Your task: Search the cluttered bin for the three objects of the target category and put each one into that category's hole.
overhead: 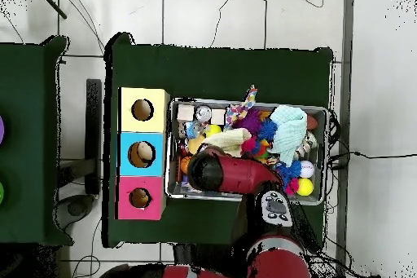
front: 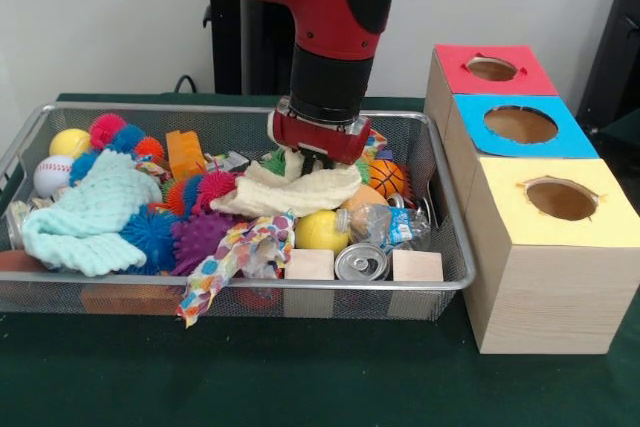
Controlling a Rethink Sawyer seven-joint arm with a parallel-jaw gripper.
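Observation:
The silver wire-mesh bin (front: 200, 109) sits on the green table, full of toys and cloths; it also shows in the overhead view (overhead: 244, 103). My gripper (front: 308, 159) reaches down into the bin's middle right. It is shut on a cream cloth (front: 300, 192), which bunches up toward it. In the overhead view the cloth (overhead: 232, 140) shows, but the red arm hides the gripper. Three wooden boxes with holes stand beside the bin: red-topped (front: 455, 65), blue-topped (front: 570, 142) and yellow-topped (front: 500, 182).
The bin holds a mint knitted cloth (front: 90, 212), a patterned cloth (front: 235, 257), spiky balls (front: 150, 232), a yellow ball (front: 322, 230), a small basketball (front: 387, 178), a plastic bottle (front: 390, 224), a can (front: 361, 262) and wooden blocks (front: 310, 264).

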